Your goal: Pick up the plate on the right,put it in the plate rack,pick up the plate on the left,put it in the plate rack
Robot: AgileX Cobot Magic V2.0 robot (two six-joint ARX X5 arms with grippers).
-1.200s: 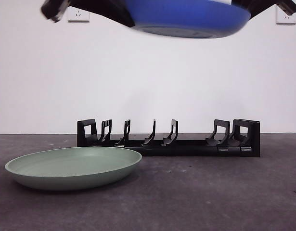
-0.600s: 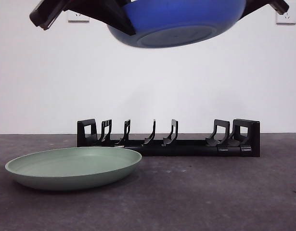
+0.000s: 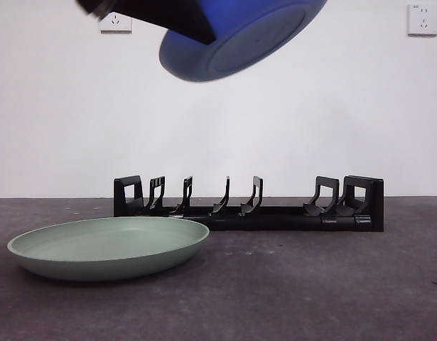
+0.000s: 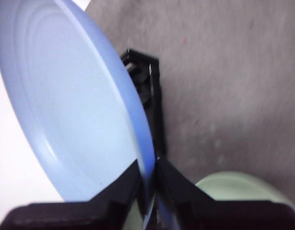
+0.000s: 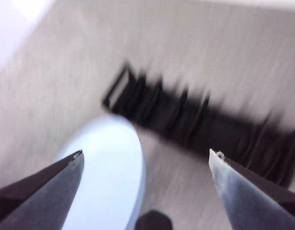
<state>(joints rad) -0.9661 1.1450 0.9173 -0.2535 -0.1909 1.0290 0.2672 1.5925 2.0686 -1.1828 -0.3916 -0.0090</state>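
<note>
A blue plate (image 3: 239, 39) hangs high above the table, tilted steeply with its underside facing the front view. My left gripper (image 3: 197, 28) is shut on its rim, which is pinched between the jaws (image 4: 148, 175) in the left wrist view. Far below stands the black plate rack (image 3: 275, 213), its prongs holding nothing. A pale green plate (image 3: 108, 247) lies flat on the table in front of the rack's left end. My right gripper (image 5: 146, 153) is open and holds nothing; its blurred view looks down on the blue plate (image 5: 106, 177) and the plate rack (image 5: 195, 124).
The dark grey table (image 3: 310, 284) ends at a white wall behind the rack. Two wall sockets (image 3: 116, 23) (image 3: 421, 20) sit high on that wall. The right arm does not show in the front view.
The right gripper has let go of the blue plate and left the front view. The plate, now held by the left gripper alone, has tilted far more steeply.
</note>
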